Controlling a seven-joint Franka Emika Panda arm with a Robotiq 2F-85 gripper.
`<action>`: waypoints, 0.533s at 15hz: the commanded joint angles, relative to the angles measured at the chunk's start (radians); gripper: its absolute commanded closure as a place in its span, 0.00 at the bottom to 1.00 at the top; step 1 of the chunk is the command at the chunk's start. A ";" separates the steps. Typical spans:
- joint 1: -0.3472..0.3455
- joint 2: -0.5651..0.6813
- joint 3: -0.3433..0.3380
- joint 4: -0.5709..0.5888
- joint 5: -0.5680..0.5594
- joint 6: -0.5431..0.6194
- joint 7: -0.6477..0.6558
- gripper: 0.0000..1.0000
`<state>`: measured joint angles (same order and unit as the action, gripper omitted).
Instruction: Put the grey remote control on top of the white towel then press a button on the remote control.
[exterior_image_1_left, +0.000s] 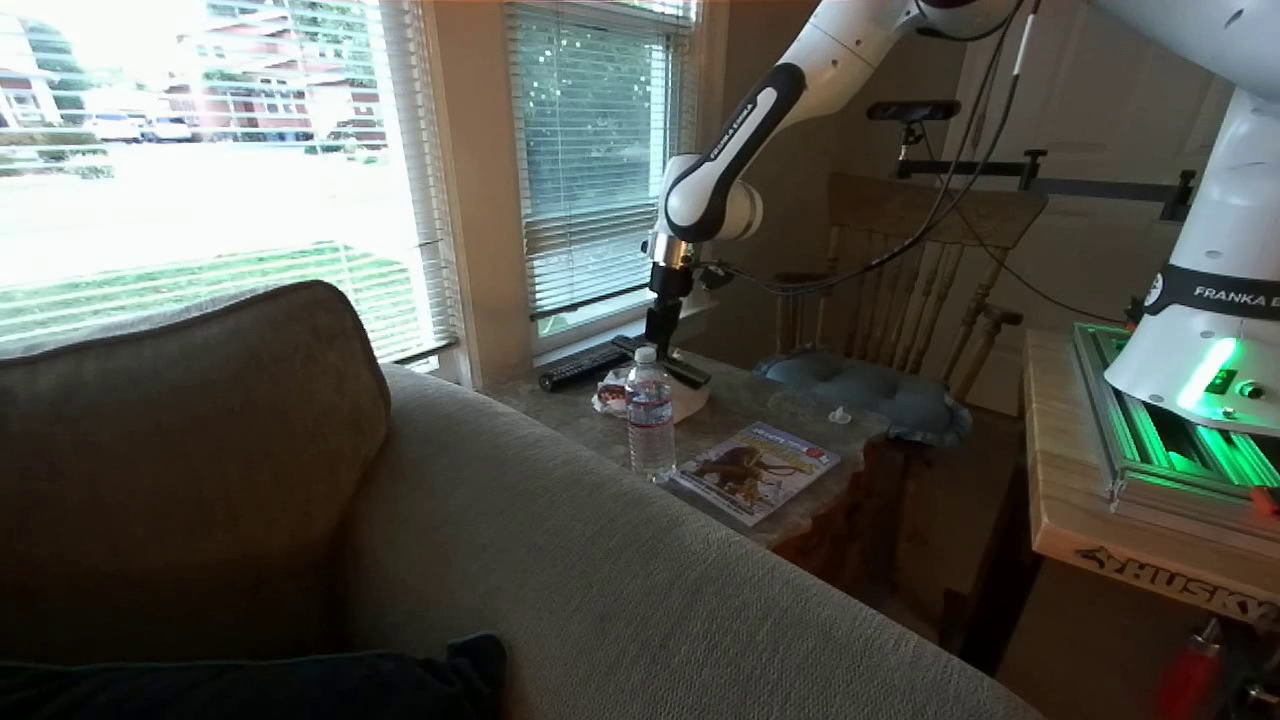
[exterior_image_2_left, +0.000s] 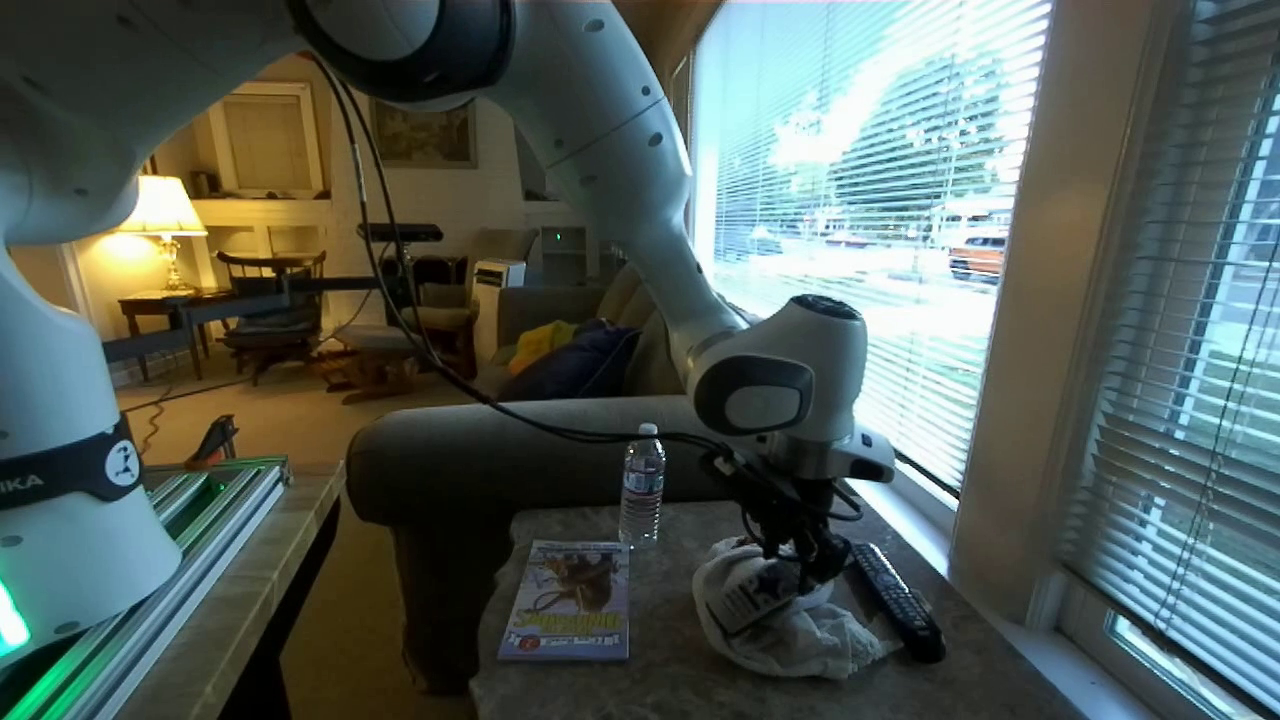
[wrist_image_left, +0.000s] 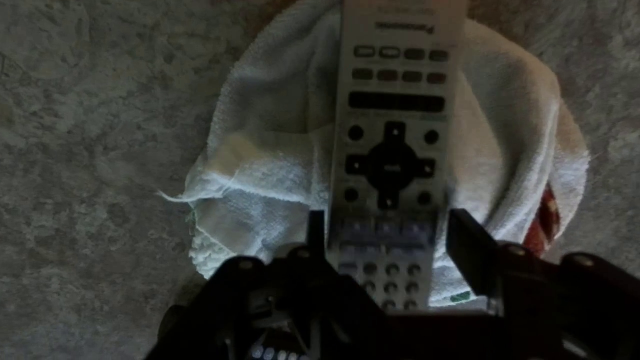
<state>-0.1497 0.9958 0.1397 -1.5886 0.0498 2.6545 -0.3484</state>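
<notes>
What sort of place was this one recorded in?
Most likely a living room in someone's home: the exterior views show an upholstered sofa, a lit table lamp and a framed picture hanging in the background.

Your arm (exterior_image_1_left: 845, 50) = wht w/ blk bands (exterior_image_1_left: 1215, 281), FRANKA lettering (exterior_image_1_left: 1235, 294), blk cables (exterior_image_2_left: 580, 434), grn base light (exterior_image_1_left: 1208, 373), blk gripper (wrist_image_left: 386, 227).

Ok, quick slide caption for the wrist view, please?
Gripper straddling a grey remote over a rumpled white towel on a mottled tabletop.
</notes>
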 joint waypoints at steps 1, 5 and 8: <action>0.002 0.048 0.004 0.080 -0.018 -0.035 -0.005 0.04; 0.005 0.050 -0.001 0.096 -0.019 -0.037 0.002 0.00; 0.026 0.011 -0.032 0.077 -0.036 -0.055 0.027 0.00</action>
<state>-0.1489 1.0231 0.1387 -1.5309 0.0498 2.6486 -0.3488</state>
